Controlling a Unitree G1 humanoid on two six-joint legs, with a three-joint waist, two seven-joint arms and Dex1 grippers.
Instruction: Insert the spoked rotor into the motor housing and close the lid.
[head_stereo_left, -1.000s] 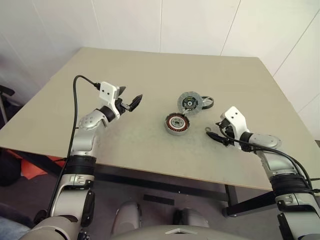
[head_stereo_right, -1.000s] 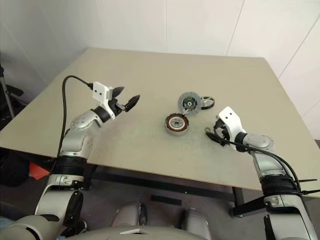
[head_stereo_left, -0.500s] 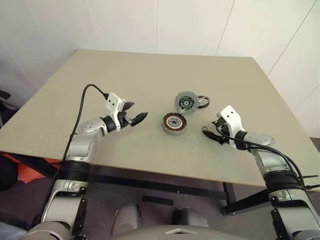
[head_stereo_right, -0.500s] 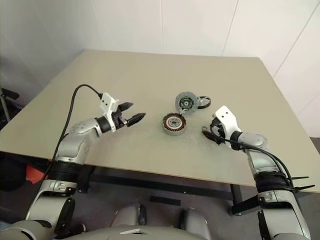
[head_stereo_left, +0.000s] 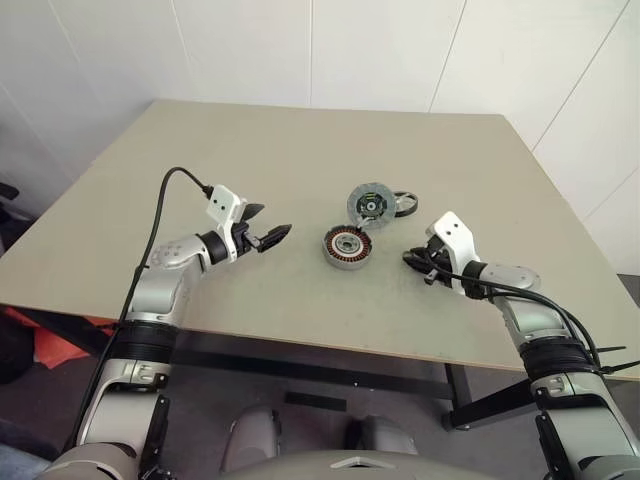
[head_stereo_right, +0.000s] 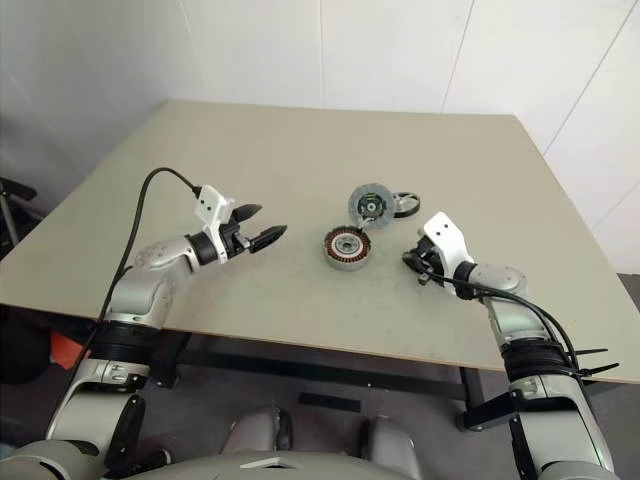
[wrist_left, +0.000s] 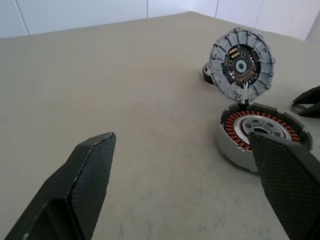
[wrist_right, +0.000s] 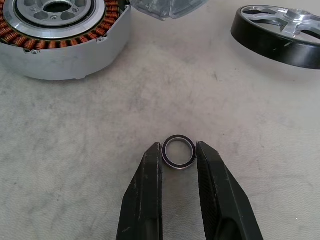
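Nothing is inserted yet: the black-rimmed silver spoked rotor (wrist_right: 280, 29) lies at the open, copper-wound grey motor housing's (head_stereo_left: 347, 246) two o'clock, its hinged round grey lid (head_stereo_left: 369, 202) raised, while the right gripper's (wrist_right: 179, 150) fingers pinch a small metal ring (wrist_right: 178, 151) on the beige surface (head_stereo_left: 300, 150) and the left gripper's (wrist_left: 185, 170) fingers gape empty.

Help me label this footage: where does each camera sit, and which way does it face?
Head stereo pair: looks forward and down over the table; both arms show, left tool, right tool.
Left wrist: looks along its open fingers at the motor housing and raised lid.
Right wrist: looks down at a small ring between its fingers, spoked rotor beyond.
Shared by both wrist views: the housing.
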